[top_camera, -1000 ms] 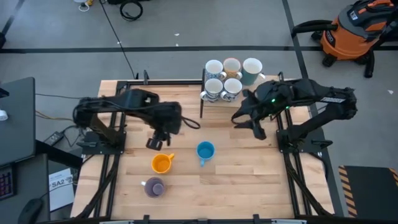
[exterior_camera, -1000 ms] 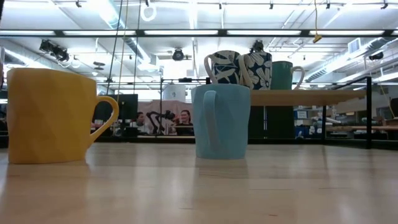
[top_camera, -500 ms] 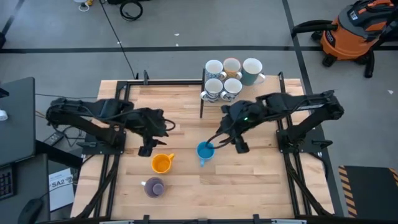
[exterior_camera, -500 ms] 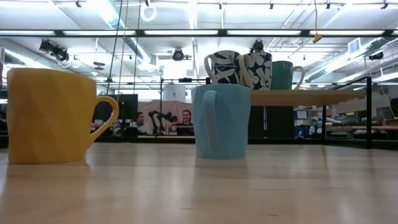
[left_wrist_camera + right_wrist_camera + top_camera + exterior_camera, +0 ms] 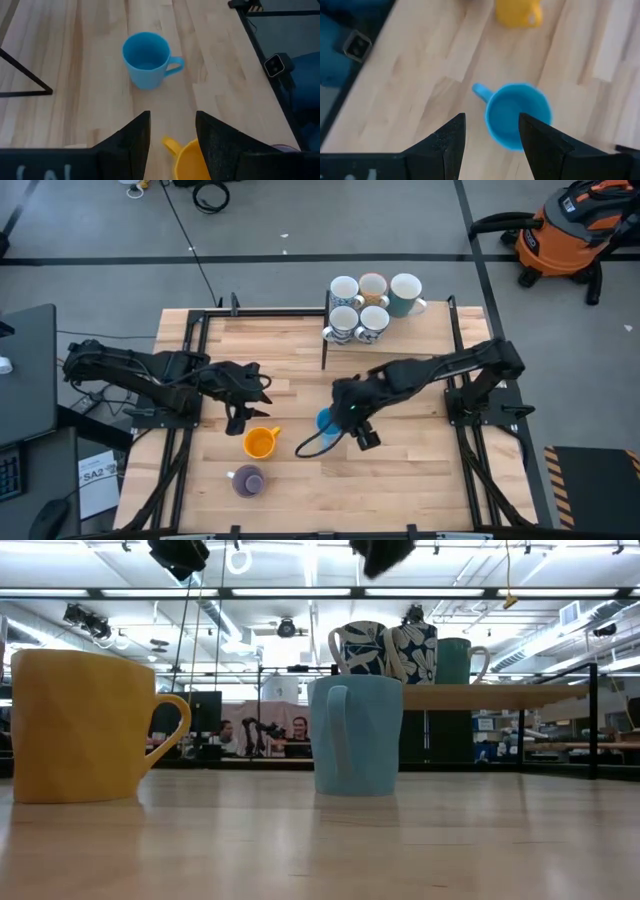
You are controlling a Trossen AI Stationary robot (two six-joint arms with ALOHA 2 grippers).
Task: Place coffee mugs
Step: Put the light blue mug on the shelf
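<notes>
While five patterned and pale ceramic mugs (image 5: 365, 305) sit shelved, blue (image 5: 329, 422), orange (image 5: 259, 443) and purple (image 5: 248, 480) mugs remain; right gripper (image 5: 490, 137) and left gripper (image 5: 172, 135) hover spread, empty.

Mug colours on a pale wood table

The blue mug (image 5: 328, 422) is bright sky blue, the yellow-orange mug (image 5: 259, 443) warm yellow-orange, the purple mug (image 5: 247, 480) dull purple. On the rack, two patterned mugs (image 5: 385, 649) show white leaf shapes on dark navy; a teal mug (image 5: 459, 661) stands beside them. The table (image 5: 400, 470) is light blond wood.
</notes>
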